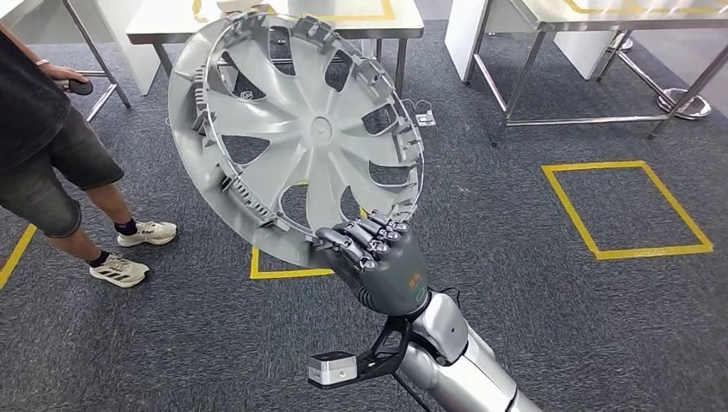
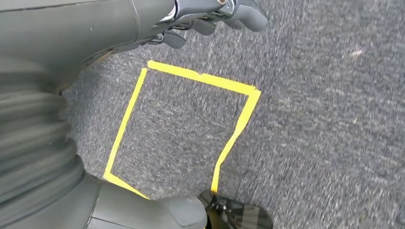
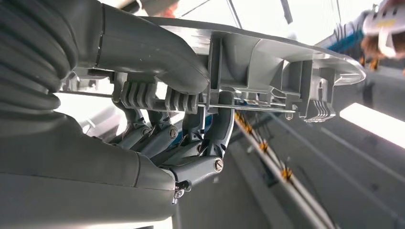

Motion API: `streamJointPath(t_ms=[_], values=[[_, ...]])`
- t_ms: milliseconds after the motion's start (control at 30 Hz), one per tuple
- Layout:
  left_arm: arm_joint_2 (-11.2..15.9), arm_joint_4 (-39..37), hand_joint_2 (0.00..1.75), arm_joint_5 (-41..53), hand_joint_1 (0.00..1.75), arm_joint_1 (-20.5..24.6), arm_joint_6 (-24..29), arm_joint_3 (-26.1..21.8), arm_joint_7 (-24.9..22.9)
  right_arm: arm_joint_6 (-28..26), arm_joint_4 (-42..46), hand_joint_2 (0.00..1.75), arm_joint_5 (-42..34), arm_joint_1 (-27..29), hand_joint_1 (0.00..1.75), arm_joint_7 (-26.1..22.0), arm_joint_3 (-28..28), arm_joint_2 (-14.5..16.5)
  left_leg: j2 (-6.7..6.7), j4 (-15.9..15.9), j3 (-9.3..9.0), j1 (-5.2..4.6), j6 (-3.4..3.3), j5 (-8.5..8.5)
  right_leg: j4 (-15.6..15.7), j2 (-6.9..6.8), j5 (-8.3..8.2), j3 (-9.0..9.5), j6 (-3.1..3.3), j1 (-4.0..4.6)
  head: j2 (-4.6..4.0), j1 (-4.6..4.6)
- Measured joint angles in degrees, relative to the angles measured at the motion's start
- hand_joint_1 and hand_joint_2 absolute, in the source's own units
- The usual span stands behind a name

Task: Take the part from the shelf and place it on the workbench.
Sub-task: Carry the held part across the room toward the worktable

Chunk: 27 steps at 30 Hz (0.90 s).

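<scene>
The part is a large silver wheel cover with curved spokes and a clipped inner rim, held up tilted in front of me in the head view. My right hand grips its lower rim, fingers curled over the edge. In the right wrist view the thumb presses one face of the wheel cover's rim and the fingers wrap the other. My left hand hangs over the carpet, holding nothing, thumb apart from the fingers. A steel workbench stands ahead, behind the cover.
A person in dark shorts and white shoes stands at the left. A second steel table is at the far right. Yellow tape squares mark the grey carpet; another yellow tape square lies below my left hand.
</scene>
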<state>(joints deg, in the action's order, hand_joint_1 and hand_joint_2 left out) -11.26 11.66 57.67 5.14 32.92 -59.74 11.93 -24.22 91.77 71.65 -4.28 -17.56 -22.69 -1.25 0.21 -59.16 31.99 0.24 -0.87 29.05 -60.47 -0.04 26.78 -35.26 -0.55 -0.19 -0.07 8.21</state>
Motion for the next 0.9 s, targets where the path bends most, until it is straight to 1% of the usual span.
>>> streamJointPath(t_ms=[33, 100, 133, 200, 233, 267, 300, 333, 367, 400, 433, 467, 500, 533, 567, 600, 633, 667, 700, 733, 800, 900], values=[[0.1, 0.0, 1.75, -0.1, 0.00, 0.0, 0.2, 0.0, 0.0, -0.4, -0.1, 1.75, -0.3, -0.2, 1.75, -0.3, 0.1, 0.0, 0.11, -0.1, 0.07, -0.13, 0.07, 0.10, 1.7, -0.12, -0.31, 0.79, 0.06, 0.14, 0.00, -0.02], [0.2, 0.0, 1.75, -0.6, 0.00, 0.1, 0.4, 0.0, 0.2, -1.0, -0.2, 1.75, -1.4, -0.4, 1.75, -1.1, 0.1, 0.0, 0.25, -0.1, 0.12, -0.20, 0.13, 0.16, 2.2, -0.07, -0.33, 0.86, -0.20, 0.22, 0.00, -0.01], [0.3, 0.1, 1.75, -0.8, 0.00, 0.1, 0.5, 0.0, 0.5, -1.3, -0.3, 1.75, -2.2, -0.4, 1.75, -1.6, 0.1, 0.1, 0.28, -0.1, 0.12, -0.26, 0.05, 0.21, 2.3, -0.04, -0.43, 0.88, -0.42, 0.13, 0.00, -0.02], [0.5, 0.1, 1.75, -1.1, 0.00, 0.1, 0.5, -0.1, 1.4, -1.8, -0.2, 1.75, -3.8, -0.5, 1.75, -2.4, 0.3, 0.3, 0.26, 0.3, 0.00, -0.40, -0.22, -0.03, 2.7, -0.04, -0.63, 0.96, -0.53, -0.05, 0.00, -0.03], [0.5, 0.1, 1.75, -1.3, 0.00, 0.1, 0.5, -0.1, 1.7, -1.8, -0.1, 1.75, -4.4, -0.6, 1.75, -2.7, 0.4, 0.4, 0.27, 1.2, -0.44, -0.39, -0.53, -0.46, 3.1, -0.05, -0.83, 1.18, -0.64, -0.01, 0.00, -0.05], [0.5, 0.1, 1.75, -1.5, 0.00, 0.2, 0.5, -0.1, 1.9, -1.8, 0.0, 1.75, -4.7, -0.6, 1.75, -3.0, 0.6, 0.5, 0.36, 2.6, -1.18, -0.25, -0.67, -1.13, 3.3, -0.05, -0.88, 1.36, -0.71, 0.06, 0.00, -0.04], [0.4, 0.1, 1.75, -1.6, 0.00, 0.2, 0.5, -0.1, 2.1, -1.8, 0.1, 1.75, -4.9, -0.7, 1.75, -3.2, 0.7, 0.6, 0.48, 4.0, -2.00, -0.01, -0.75, -1.86, 2.9, -0.01, -0.46, 1.23, -0.80, 0.13, 0.00, -0.01], [0.4, 0.1, 1.75, -1.7, 0.00, 0.3, 0.5, -0.1, 2.2, -1.7, 0.2, 1.75, -5.1, -0.8, 1.75, -3.3, 0.9, 0.7, 0.61, 5.3, -2.76, 0.32, -0.71, -2.53, 1.4, 0.04, 0.52, 0.57, -0.97, 0.15, 0.00, 0.01], [0.4, 0.1, 1.75, -1.8, 0.00, 0.3, 0.5, -0.1, 2.2, -1.7, 0.2, 1.75, -5.2, -0.9, 1.75, -3.5, 1.1, 0.7, 0.72, 6.0, -3.12, 0.57, -0.55, -2.88, -1.5, 0.08, 2.05, -0.82, -1.20, -0.09, 0.00, 0.04], [0.5, 0.2, 1.75, -1.8, 0.00, 0.4, 0.6, -0.1, 2.2, -1.6, 0.2, 1.75, -5.3, -1.0, 1.75, -3.7, 1.2, 0.7, 0.75, 6.2, -3.20, 0.77, -0.45, -2.99, -5.1, 0.13, 3.73, -2.59, -1.50, -0.37, 0.00, 0.03], [0.5, 0.2, 1.75, -1.8, 0.00, 0.5, 0.6, -0.1, 2.2, -1.6, 0.2, 1.75, -5.3, -0.9, 1.75, -3.9, 1.4, 0.7, 0.76, 6.1, -3.15, 1.00, -0.21, -2.93, -8.4, 0.14, 4.85, -4.20, -1.85, -0.71, 0.00, 0.03], [0.5, 0.2, 1.75, -1.8, 0.00, 0.5, 0.7, -0.1, 2.1, -1.5, 0.2, 1.75, -5.4, -0.8, 1.75, -4.0, 1.5, 0.6, 0.76, 5.8, -3.08, 1.31, 0.12, -2.75, -10.2, 0.12, 5.08, -5.14, -2.25, -1.09, 0.00, 0.03], [0.4, 0.1, 1.75, -1.8, 0.00, 0.4, 0.7, -0.2, 2.1, -1.5, 0.2, 1.75, -5.5, -0.8, 1.75, -4.1, 1.6, 0.6, 0.76, 5.4, -2.99, 1.70, 0.58, -2.49, -9.9, 0.09, 4.27, -5.01, -2.70, -1.48, 0.00, 0.04], [0.4, 0.1, 1.75, -1.8, 0.00, 0.4, 0.8, -0.2, 2.1, -1.5, 0.2, 1.75, -5.7, -0.7, 1.75, -4.0, 1.8, 0.6, 0.73, 4.8, -2.84, 2.21, 1.21, -2.10, -7.4, 0.00, 2.57, -3.74, -3.24, -1.95, 0.00, 0.05], [0.5, 0.1, 1.75, -1.8, 0.00, 0.4, 0.8, -0.2, 2.0, -1.5, 0.2, 1.75, -5.8, -0.7, 1.75, -4.0, 2.0, 0.6, 0.71, 3.9, -2.58, 2.59, 1.98, -1.59, -3.8, -0.13, 1.13, -1.96, -3.91, -2.39, 0.00, 0.08], [0.5, 0.2, 1.75, -1.7, 0.00, 0.4, 0.8, -0.2, 2.0, -1.5, 0.2, 1.75, -5.8, -0.7, 1.75, -4.1, 2.1, 0.6, 0.68, 2.9, -2.19, 2.86, 2.83, -1.02, -0.9, 0.00, 0.12, -0.45, -4.13, -2.60, 0.00, 0.22], [0.6, 0.2, 1.75, -1.7, 0.00, 0.5, 0.8, -0.2, 2.0, -1.5, 0.3, 1.75, -5.7, -0.5, 1.75, -4.2, 2.3, 0.7, 0.58, 2.1, -1.77, 2.97, 3.55, -0.56, 1.0, 0.11, -0.29, 0.46, -3.82, -2.72, 0.00, 0.33], [0.7, 0.2, 1.75, -1.6, 0.00, 0.5, 0.8, -0.2, 2.0, -1.5, 0.4, 1.75, -5.6, -0.3, 1.75, -4.3, 2.4, 0.7, 0.51, 1.6, -1.47, 2.94, 4.08, -0.24, 1.5, 0.29, -0.06, 0.61, -3.22, -2.76, 0.00, 0.39], [0.7, 0.2, 1.75, -1.6, 0.00, 0.5, 0.9, -0.2, 2.0, -1.5, 0.5, 1.75, -5.3, -0.1, 1.75, -4.5, 2.5, 0.7, 0.40, 1.4, -1.32, 2.95, 4.39, 0.02, 1.1, 0.50, 0.00, 0.39, -2.40, -2.79, 0.00, 0.44], [0.8, 0.2, 1.75, -1.6, 0.00, 0.5, 1.0, -0.2, 1.9, -1.5, 0.5, 1.75, -5.1, 0.2, 1.75, -4.7, 2.6, 0.8, 0.32, 1.5, -1.40, 2.92, 4.51, 0.13, 0.9, 0.48, 0.04, 0.22, -1.90, -2.98, 0.00, 0.32], [0.8, 0.2, 1.75, -1.7, 0.00, 0.5, 1.1, -0.2, 1.7, -1.3, 0.7, 1.75, -4.8, 0.7, 1.75, -4.9, 2.8, 0.8, 0.25, 2.0, -1.81, 2.83, 4.60, 0.02, 1.0, 0.54, 0.00, 0.12, -1.71, -3.23, 0.00, -0.06], [0.7, 0.2, 1.75, -1.8, 0.00, 0.5, 1.3, -0.2, 1.4, -0.9, 1.0, 1.75, -4.6, 1.3, 1.75, -5.0, 2.9, 0.8, 0.21, 2.6, -2.18, 2.69, 4.31, -0.71, 0.9, 0.63, 0.06, 0.02, -1.23, -3.02, 0.00, -0.49]])
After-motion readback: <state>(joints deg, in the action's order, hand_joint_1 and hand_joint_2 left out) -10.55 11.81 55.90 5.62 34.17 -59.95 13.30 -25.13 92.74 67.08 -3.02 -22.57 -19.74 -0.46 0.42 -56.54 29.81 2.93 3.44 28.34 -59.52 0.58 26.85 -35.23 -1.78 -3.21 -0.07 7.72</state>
